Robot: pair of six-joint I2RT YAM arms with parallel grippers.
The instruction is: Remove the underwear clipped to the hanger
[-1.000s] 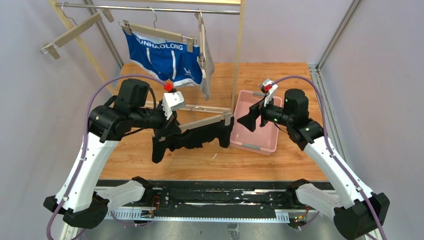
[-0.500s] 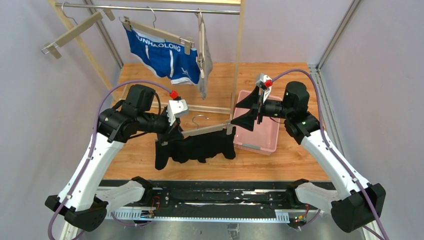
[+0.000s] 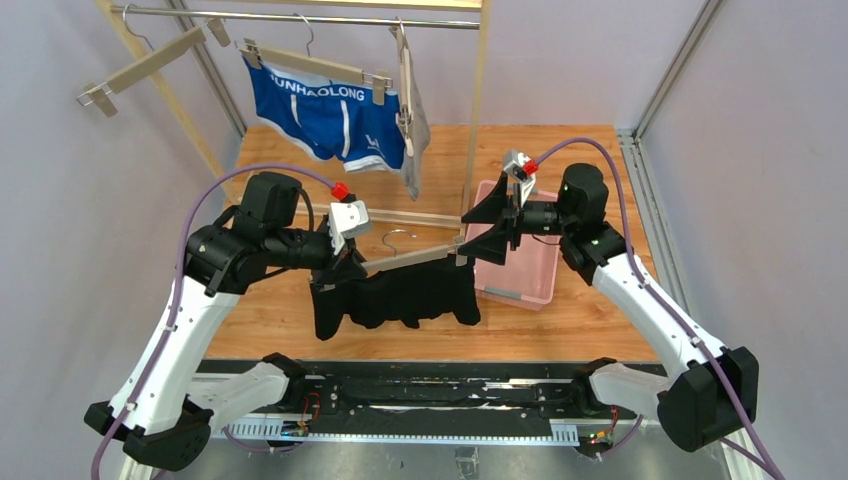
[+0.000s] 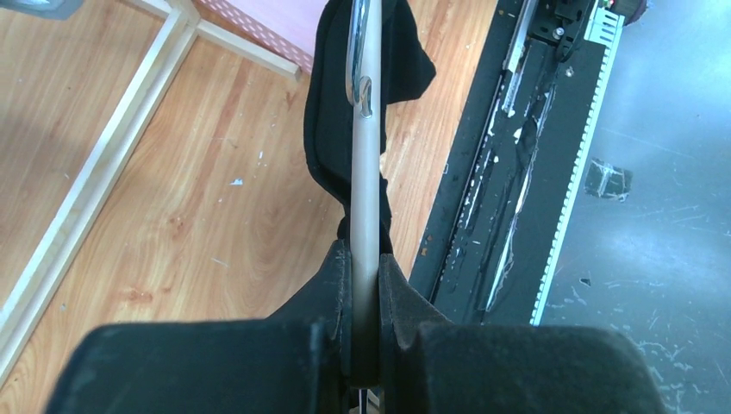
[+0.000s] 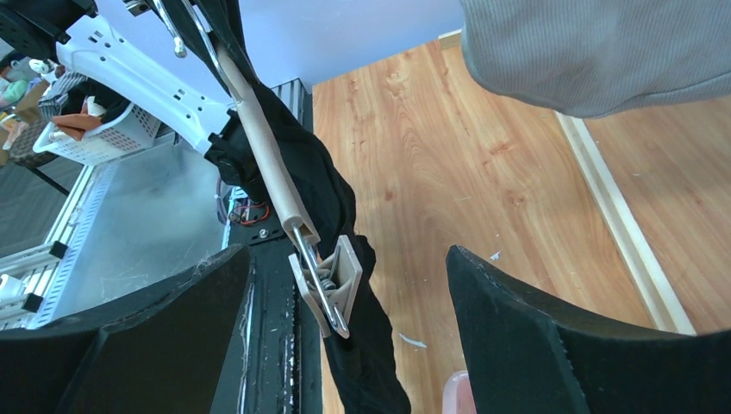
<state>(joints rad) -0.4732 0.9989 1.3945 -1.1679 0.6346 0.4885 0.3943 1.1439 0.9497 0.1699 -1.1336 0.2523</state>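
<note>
the left gripper (image 3: pixel 343 264) is clamped on the left end of the wooden hanger (image 3: pixel 410 259), whose bar runs rightward with the black briefs (image 3: pixel 400 298) hanging below, its right clip (image 5: pixel 332 280) just ahead of the wide-apart fingers of the right gripper (image 3: pixel 488 226), the nearer one.

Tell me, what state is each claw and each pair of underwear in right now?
Left claw: shut on the wooden hanger.
Right claw: open, at that hanger's end clip.
Black briefs: clipped to the held hanger, dangling.
Blue briefs: clipped to a second hanger on the rail.
Grey briefs: hung from the rail.
</note>
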